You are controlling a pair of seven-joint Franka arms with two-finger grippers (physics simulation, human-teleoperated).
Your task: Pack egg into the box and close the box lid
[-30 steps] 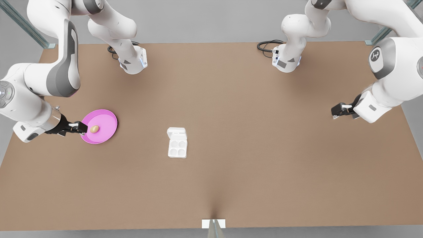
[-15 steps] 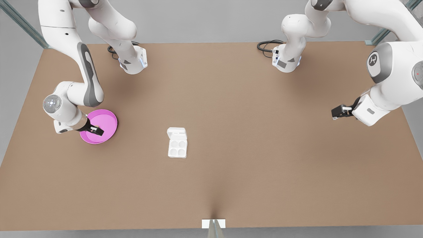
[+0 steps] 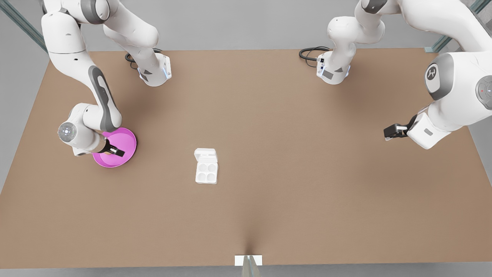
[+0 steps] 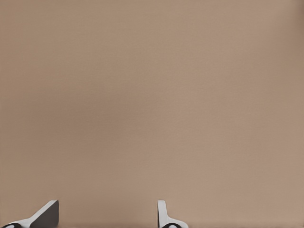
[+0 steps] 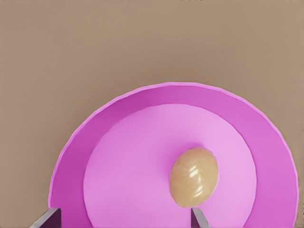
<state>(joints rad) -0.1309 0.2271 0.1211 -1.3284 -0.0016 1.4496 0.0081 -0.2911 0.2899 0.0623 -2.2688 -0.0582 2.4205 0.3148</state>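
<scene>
The small white egg carton (image 3: 206, 171) sits open on the brown table (image 3: 269, 200), its four round cups bare, its flat white lid (image 3: 206, 155) folded back on the far side; well off toward the front view's left lies the round pink plate (image 3: 128, 140), and the smooth tan-brown egg (image 5: 194, 176) rests on that plate. The right gripper (image 3: 115, 151) hangs over the plate with its fingers (image 5: 198, 220) spread, one tip just beside the egg. Well apart from the carton toward the front view's right, the left gripper (image 3: 391, 132) waits above bare table, fingers (image 4: 164, 214) parted around nothing.
</scene>
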